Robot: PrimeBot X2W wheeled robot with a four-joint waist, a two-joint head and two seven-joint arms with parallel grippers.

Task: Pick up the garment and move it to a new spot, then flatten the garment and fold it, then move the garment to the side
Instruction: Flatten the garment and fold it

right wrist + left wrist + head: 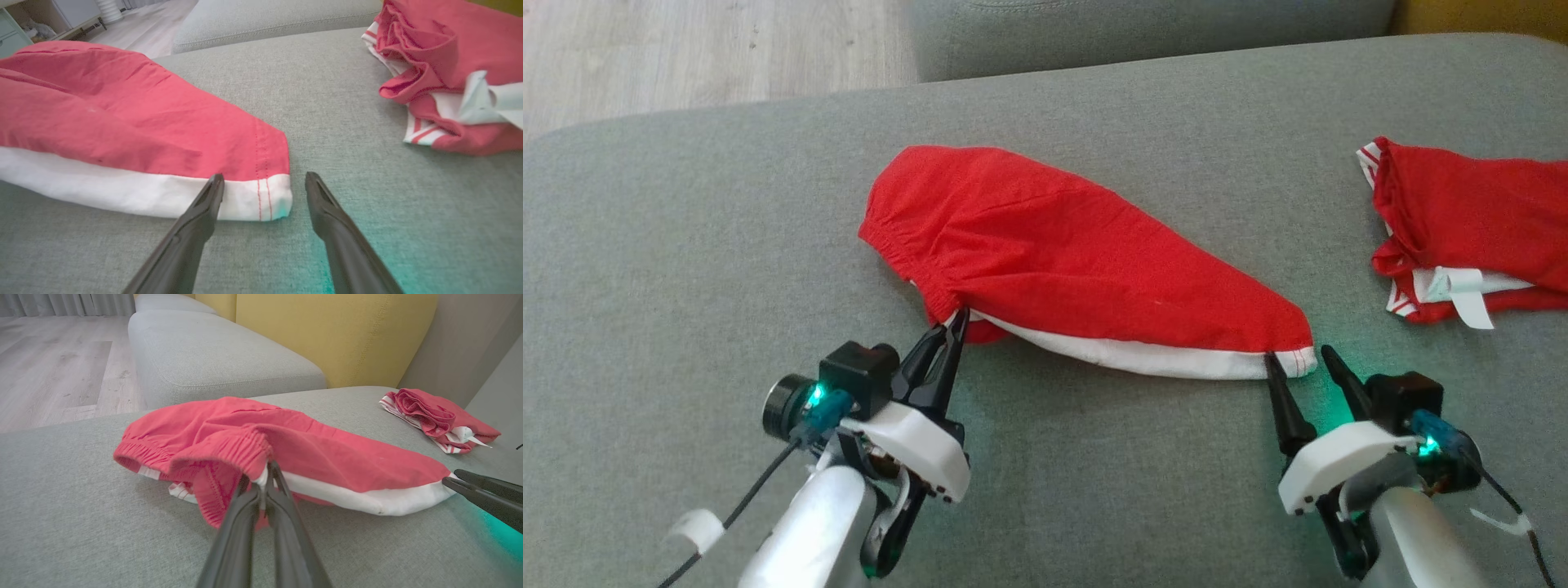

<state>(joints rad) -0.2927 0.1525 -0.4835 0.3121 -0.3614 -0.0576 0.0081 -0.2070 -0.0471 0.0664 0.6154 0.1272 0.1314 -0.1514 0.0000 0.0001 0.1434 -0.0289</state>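
The garment (1062, 253) is a pair of red shorts with a white side band, lying folded lengthwise across the grey sofa seat (686, 269). My left gripper (956, 322) is shut on the elastic waistband corner at the near left end, which shows pinched between its fingers in the left wrist view at the garment (261, 449). My right gripper (1298, 353) stands open at the near right hem corner, one finger on the white band and the other on the cushion just past the garment (253, 171). In the left wrist view, the right gripper (457, 477) touches that hem tip.
A second red and white garment (1462, 229) lies bunched at the right side of the seat, a white label sticking out. Wooden floor (686, 57) lies beyond the cushion's far left edge. Another grey cushion (1143, 33) and a yellow backrest (335, 330) stand behind.
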